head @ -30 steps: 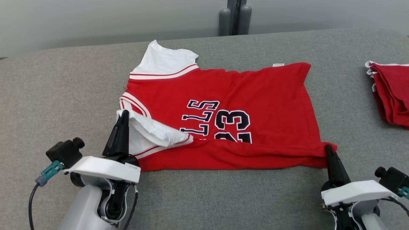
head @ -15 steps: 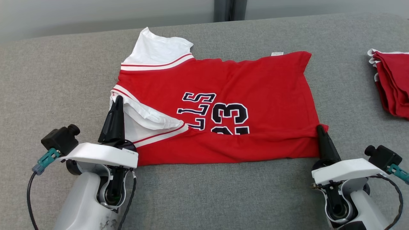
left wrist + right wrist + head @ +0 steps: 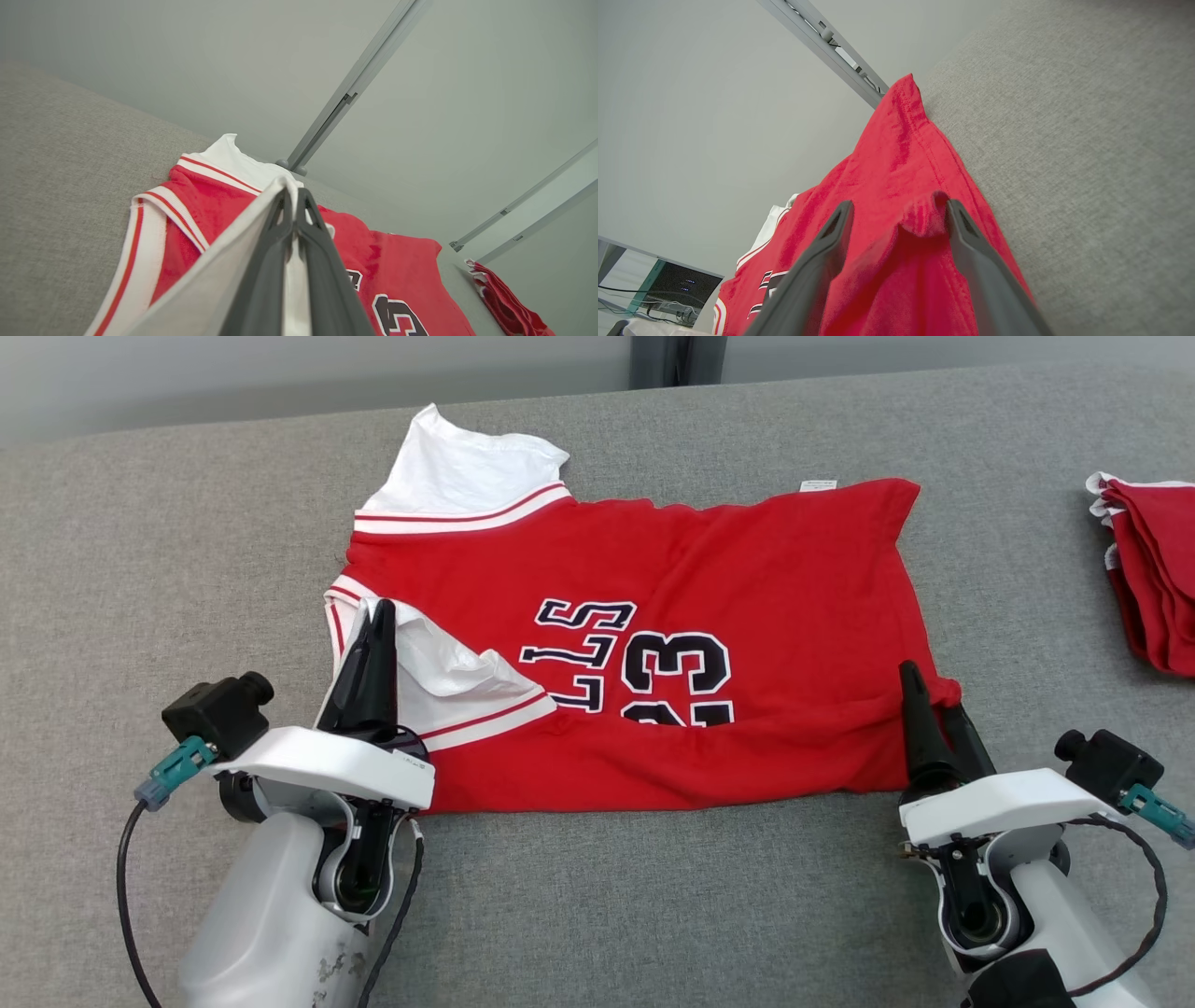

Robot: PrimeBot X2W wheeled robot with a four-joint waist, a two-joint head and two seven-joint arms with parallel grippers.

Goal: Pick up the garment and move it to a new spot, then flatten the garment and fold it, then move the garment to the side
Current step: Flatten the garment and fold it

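one red garment [image 3: 747, 579] is counted, on one grey padded table [image 3: 140, 569]. two white sleeves are counted on it: the far sleeve [image 3: 467, 476] and the near sleeve [image 3: 457, 677]. two digits [image 3: 677, 667] and three letters [image 3: 579, 649] are printed on it. one heap of red cloth [image 3: 1153, 588] is seen apart at the right edge; how many pieces are in it cannot be told. two grippers are counted, the left gripper [image 3: 381, 609] and the right gripper [image 3: 927, 689]. two dark fingers [image 3: 364, 681] are carried by each, so four in total. two black cameras are counted, the left wrist camera [image 3: 217, 714] and the right wrist camera [image 3: 1106, 767]. one post [image 3: 677, 355] is seen behind the table.
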